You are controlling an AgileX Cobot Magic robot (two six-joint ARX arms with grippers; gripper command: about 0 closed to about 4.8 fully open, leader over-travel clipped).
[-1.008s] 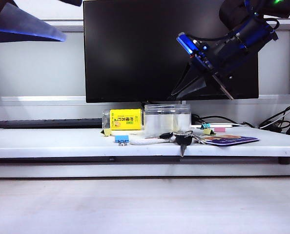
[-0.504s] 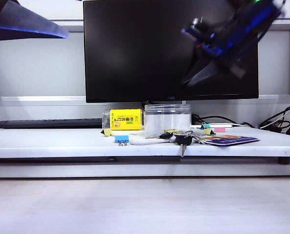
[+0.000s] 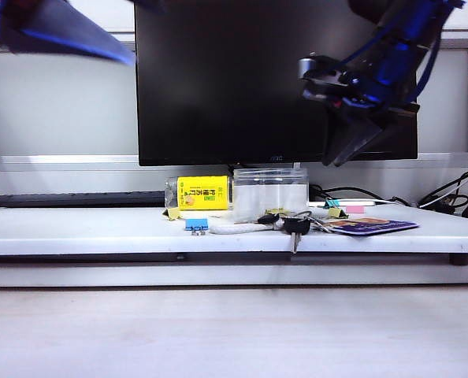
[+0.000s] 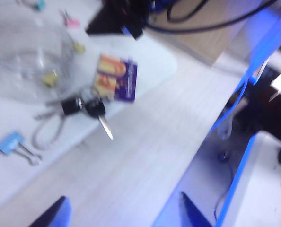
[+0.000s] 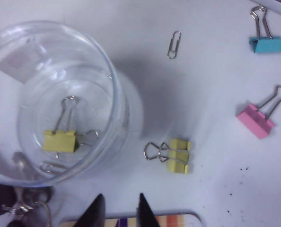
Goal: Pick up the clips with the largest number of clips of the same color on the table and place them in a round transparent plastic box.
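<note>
Exterior view: left gripper [image 3: 61,35] high and far out to the side of the box [image 3: 270,189], blurred, jaw state unreadable there. Right gripper [image 3: 346,150] hanging above and a little to the side of the box, in front of the monitor [image 3: 218,79], well clear of the table [image 3: 76,228]. Yellow clip visible inside the box from here. Only here: labelled jar [image 3: 202,193] touching the box on the side away from the right gripper.

Left wrist view: left gripper [image 4: 124,217] spread wide, nothing between the fingertips [image 4: 55,217]. Box [image 4: 22,61] far ahead of it, with keys [image 4: 88,108], card [image 4: 117,78] and blue clip [image 4: 10,142] nearer. Blurred yellow speck inside the box, likely the boxed clip [image 4: 49,79].

Right wrist view: right gripper [image 5: 120,213] parted by a narrow gap, holding nothing. Box [image 5: 114,80] just ahead and to 1 side of the tips, 1 boxed clip [image 5: 60,140] lying flat on its floor. Loose clip [image 5: 178,155] on the table just outside the box wall, near the tips on the other side; whether 1 clip or 2 pressed together, cannot tell. Farther out: pink clip [image 5: 256,120], teal clip [image 5: 268,44], paper clip [image 5: 174,44]. Card [image 5: 131,221] edge right under the tips, keys [image 5: 17,203] beside it.
</note>
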